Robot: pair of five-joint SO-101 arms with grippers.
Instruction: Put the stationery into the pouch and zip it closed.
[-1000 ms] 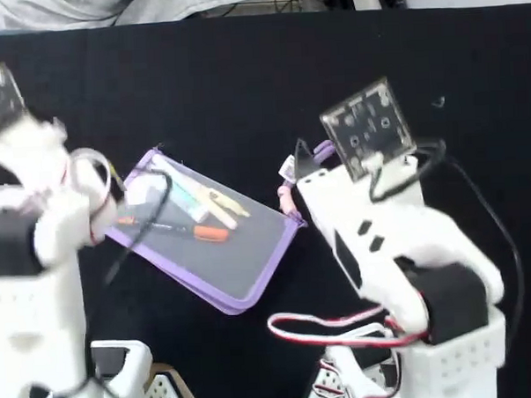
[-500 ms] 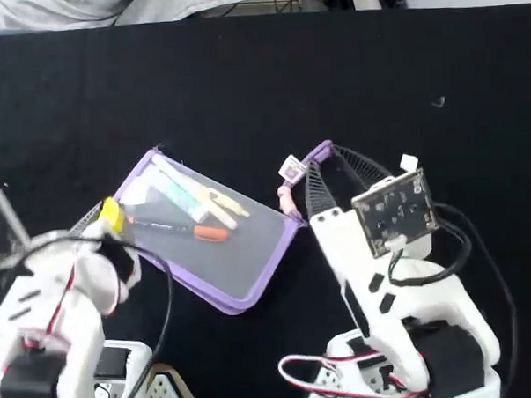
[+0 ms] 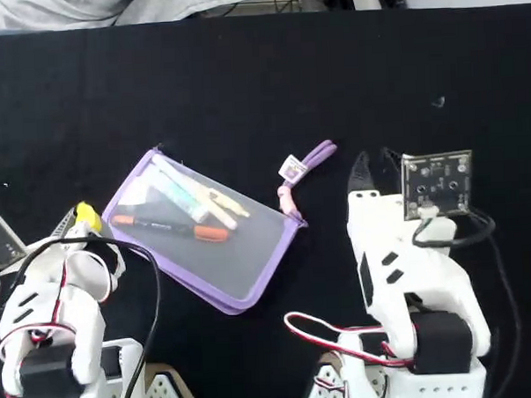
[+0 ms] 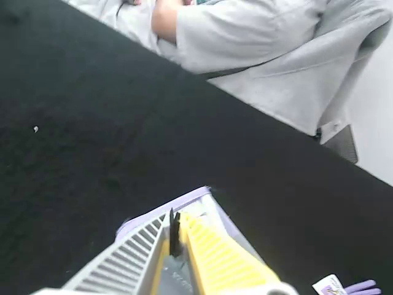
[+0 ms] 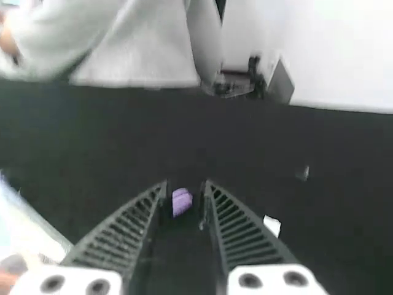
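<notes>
1. Clear pouch (image 3: pixel 246 253) with purple edging lies flat on the black table (image 3: pixel 242 77), between the two arms.
2. Pens (image 3: pixel 195 206) show through its clear face, lying inside.
3. Purple strap (image 3: pixel 318 152) trails from the pouch's corner toward the right arm.
4. Left gripper (image 3: pixel 83 216) is just beside the pouch's far end, its fingers pressed together on nothing.
5. Right gripper (image 3: pixel 374 163) is near the strap but apart from it, with a narrow gap between its fingers.

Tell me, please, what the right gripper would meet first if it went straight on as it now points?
Probably the bare black table far ahead, beyond the purple strap seen between the right gripper's tips, though depth is unclear.
</notes>
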